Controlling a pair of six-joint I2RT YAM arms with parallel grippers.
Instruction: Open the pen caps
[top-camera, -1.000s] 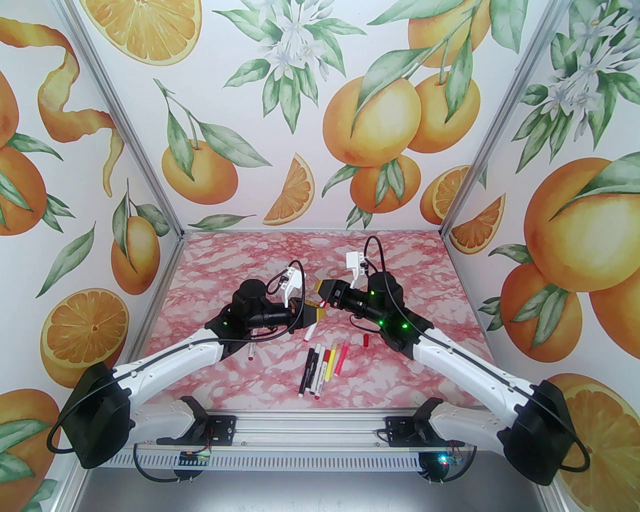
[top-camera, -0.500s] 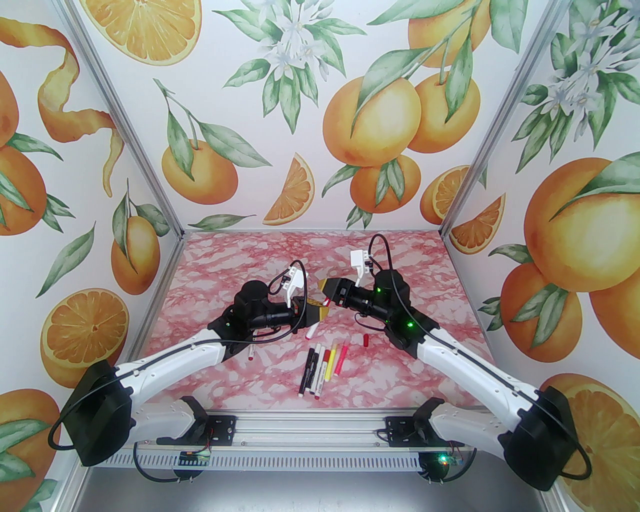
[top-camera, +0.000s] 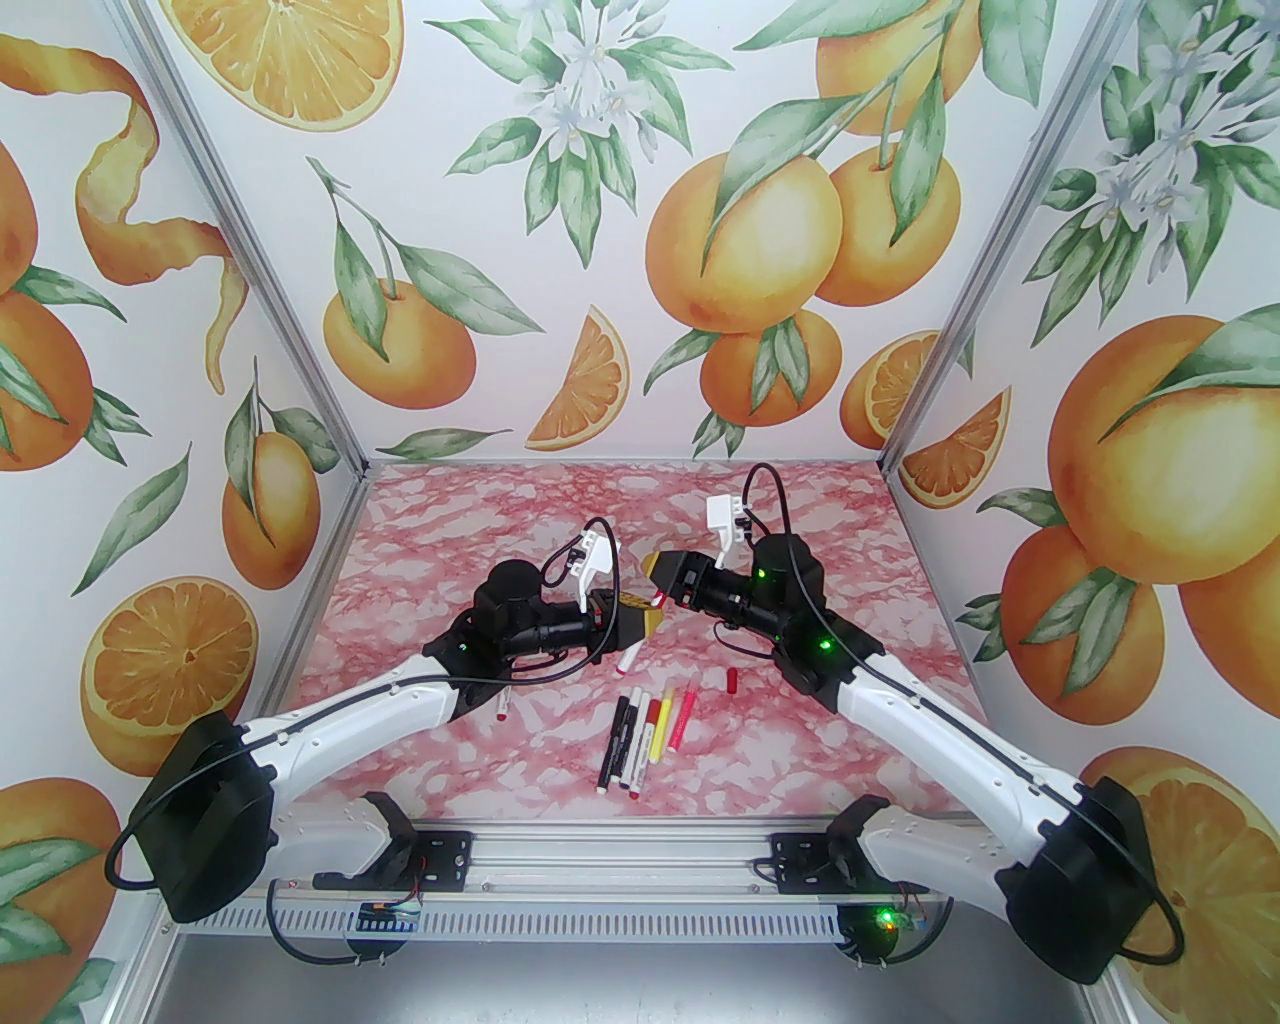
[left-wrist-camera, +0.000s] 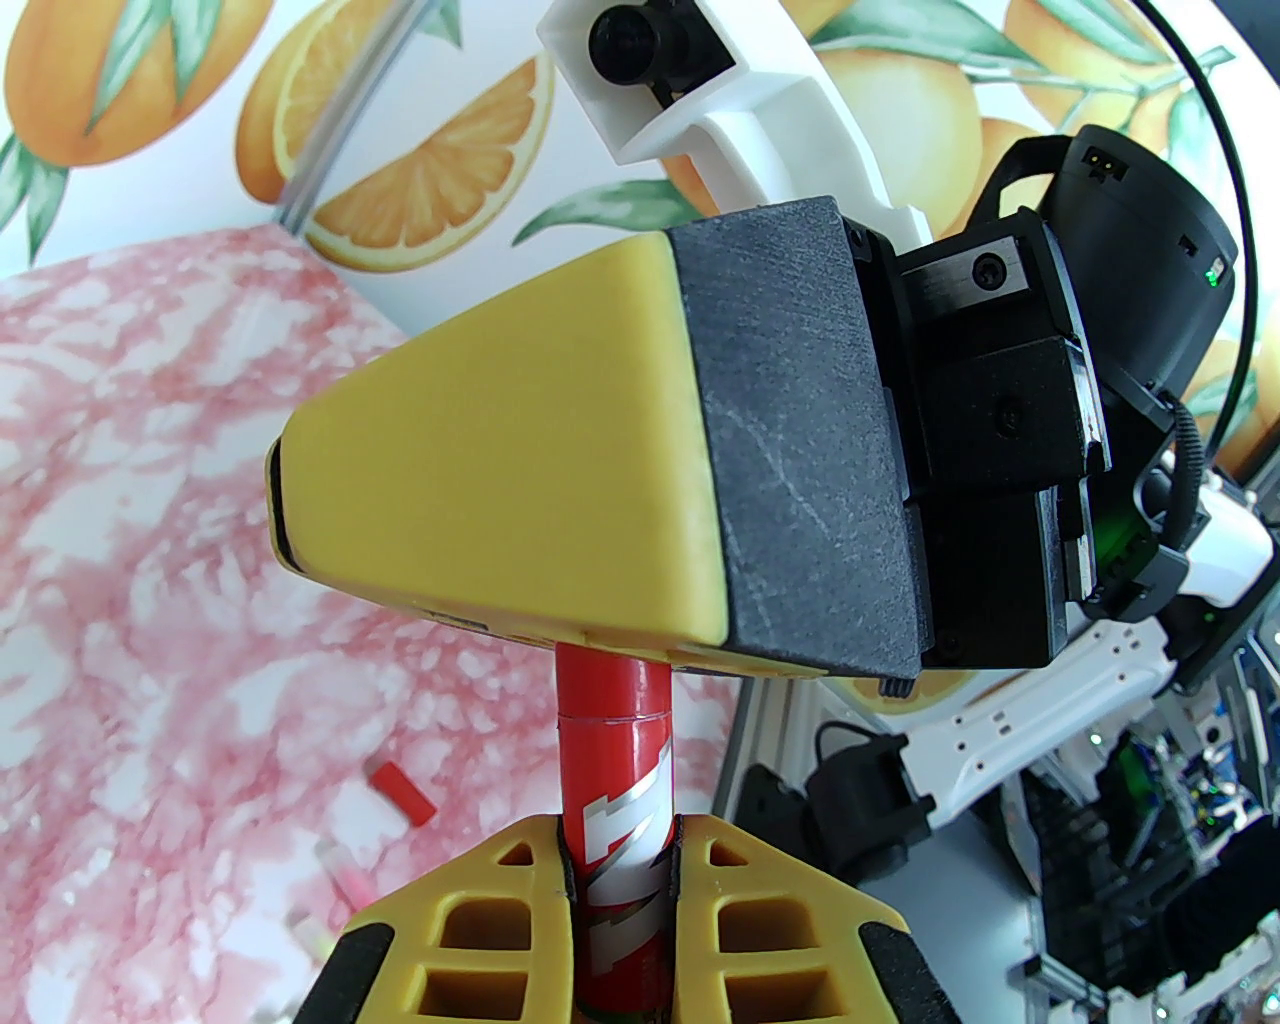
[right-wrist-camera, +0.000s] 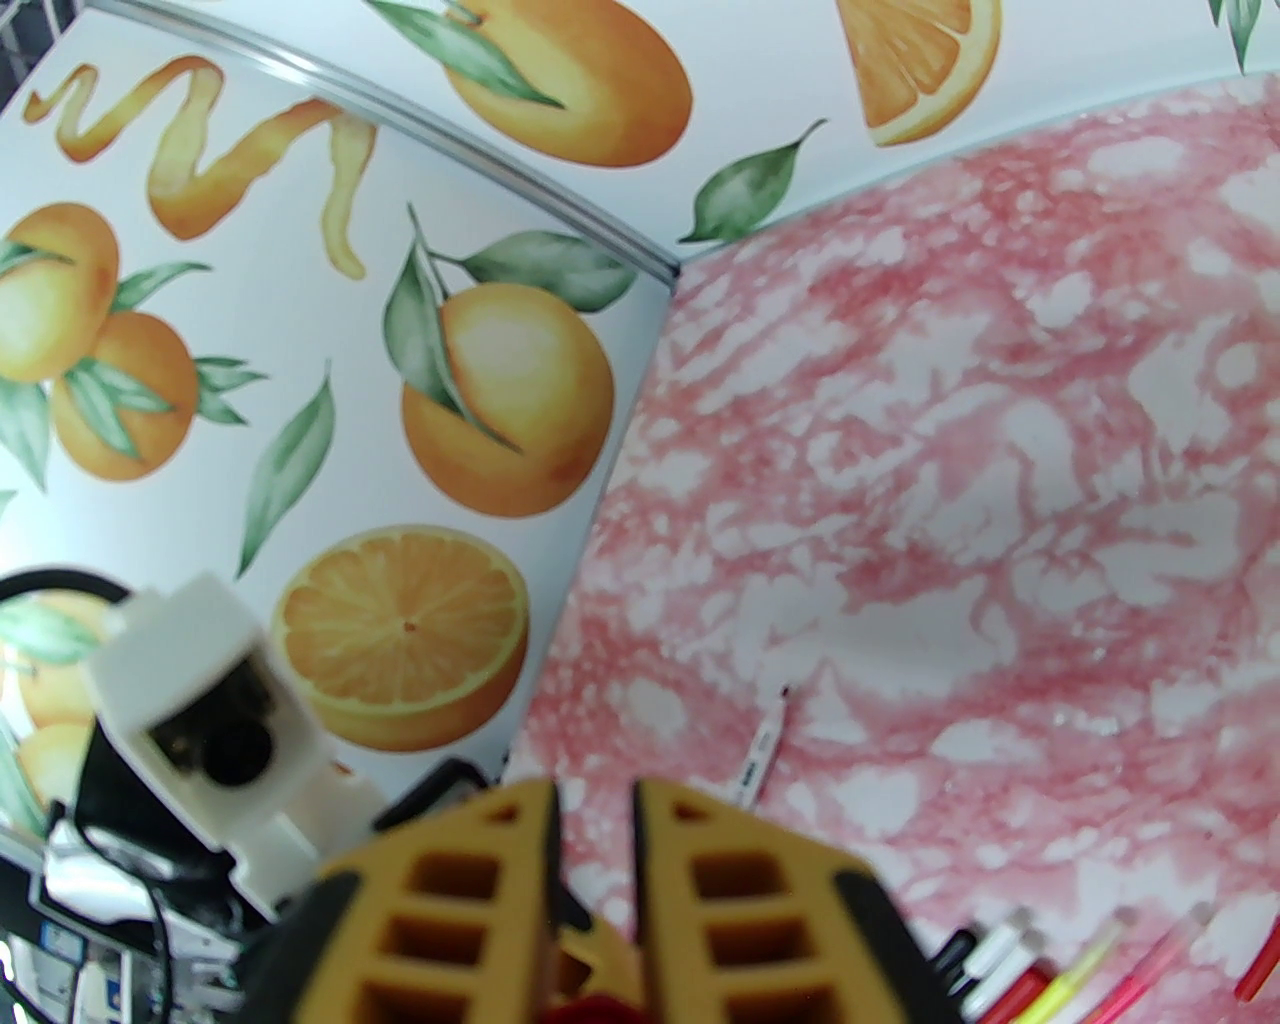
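We see the left gripper (left-wrist-camera: 615, 835) clamped on a red pen (left-wrist-camera: 620, 800), just beyond the pen row (top-camera: 645, 735). The right gripper (top-camera: 655, 572) pinches its red cap (left-wrist-camera: 612, 685), which sits on the barrel with no gap showing. A loose cap (top-camera: 732, 681) lies just right of the pen row, and a stray pen (top-camera: 500, 705) lies well left of it.

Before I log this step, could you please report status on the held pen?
Left gripper shut on pen. Right gripper shut on its red cap. Cap not yet off. Loose cap lies on table, apart from both.
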